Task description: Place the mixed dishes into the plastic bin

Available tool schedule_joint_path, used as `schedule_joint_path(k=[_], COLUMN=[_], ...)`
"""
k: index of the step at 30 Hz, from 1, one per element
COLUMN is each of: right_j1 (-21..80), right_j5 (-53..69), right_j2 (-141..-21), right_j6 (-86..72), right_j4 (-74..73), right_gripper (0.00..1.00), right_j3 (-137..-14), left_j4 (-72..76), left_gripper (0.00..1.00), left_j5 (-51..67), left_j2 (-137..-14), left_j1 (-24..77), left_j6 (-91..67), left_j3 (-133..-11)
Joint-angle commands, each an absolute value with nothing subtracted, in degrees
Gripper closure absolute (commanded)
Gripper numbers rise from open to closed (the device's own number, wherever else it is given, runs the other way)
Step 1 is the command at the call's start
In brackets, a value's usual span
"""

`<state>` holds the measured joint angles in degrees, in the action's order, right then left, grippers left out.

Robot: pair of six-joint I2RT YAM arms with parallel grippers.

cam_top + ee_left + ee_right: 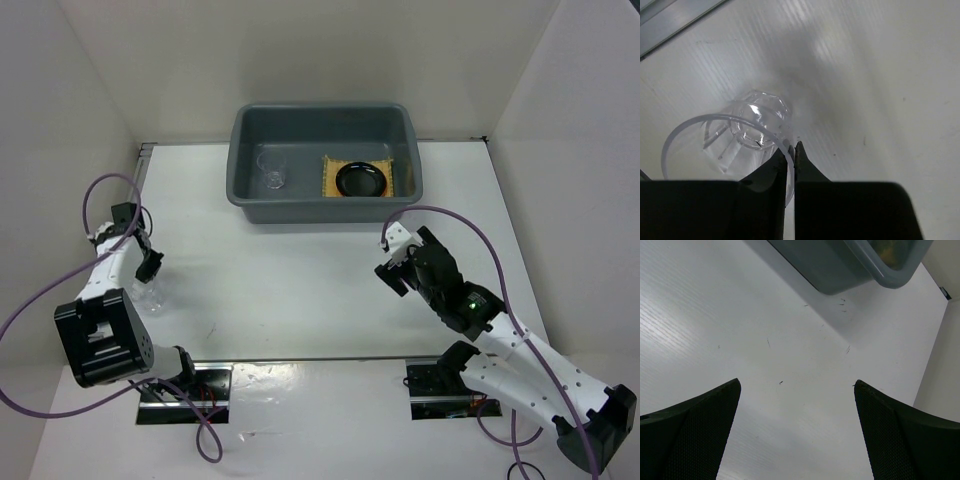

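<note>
The dark grey plastic bin (243,190) stands at the back centre. Inside it are a clear glass cup (272,172) and the yellow woven mat (331,178) with the black plate (361,180) on top. The orange plate is not in view. My left gripper (150,266) is at the table's left side, shut on the rim of the second clear glass cup (148,296). In the left wrist view the gripper (792,147) pinches the cup's (745,132) thin rim between its jaws. My right gripper (392,262) is open and empty over bare table, also in the right wrist view (796,382).
White walls enclose the table on the left, back and right. The bin's near corner (840,270) shows ahead of the right gripper. A metal strip (670,20) runs along the table's left edge. Purple cables loop from both arms.
</note>
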<state>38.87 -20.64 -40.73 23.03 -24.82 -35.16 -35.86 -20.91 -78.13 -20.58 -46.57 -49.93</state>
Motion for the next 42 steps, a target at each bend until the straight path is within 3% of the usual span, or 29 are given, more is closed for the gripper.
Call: schedule_joint_path(k=[1, 7, 10, 12, 14, 17, 22, 28, 33, 42], right_j1=[39.6, 39.6, 39.6, 39.6, 39.6, 39.6, 39.6, 39.6, 39.6, 39.6], right_j5=[-21.7, -21.7, -21.7, -21.7, -21.7, -21.7, -21.7, -21.7, -21.7, -21.7], right_j2=[-40.3, -39.7, -39.2, -39.2, -38.7, -38.1, -38.1, -37.6, -37.1, -37.1], right_j6=[22.9, 22.9, 22.9, 22.9, 22.9, 22.9, 22.9, 22.9, 22.9, 22.9], right_j4=[-22.1, -22.1, -22.1, -22.1, -22.1, -22.1, -21.5, -21.5, -21.5, -21.5], right_gripper=[0.02, 0.02, 0.02, 0.02, 0.02, 0.02, 0.02, 0.02, 0.02, 0.02], right_j3=[-34.8, -34.8, -34.8, -34.8, -34.8, -34.8, -34.8, -34.3, -34.3, -34.3], left_j4=[-35.9, -37.2, -23.1, -5.4, -6.0, -17.1, -35.0, -52.9, -58.8, -57.7], left_gripper=[1.00, 1.00, 1.00, 1.00, 1.00, 1.00, 1.00, 1.00, 1.00, 1.00], left_j5=[-18.7, -9.6, 2.2, 11.5, 14.9, 13.7, -1.9, -14.3, -16.8, -16.3], left_j2=[-75.9, -73.9, -68.7, -66.3, -72.0, -82.4, -98.6, -120.0, -131.4, -139.2], left_j1=[-20.8, -20.2, -18.9, -17.7, -14.1, -5.5, 8.2, 19.2, 23.2, 23.2], left_j6=[-46.5, -54.2, -58.1, -60.7, -57.2, -42.9, -28.8, -21.1, -19.2, -19.2], left_j3=[-55.0, -69.9, -69.3, -66.1, -71.9, -86.4, -103.6, -125.9, -142.7, -142.8])
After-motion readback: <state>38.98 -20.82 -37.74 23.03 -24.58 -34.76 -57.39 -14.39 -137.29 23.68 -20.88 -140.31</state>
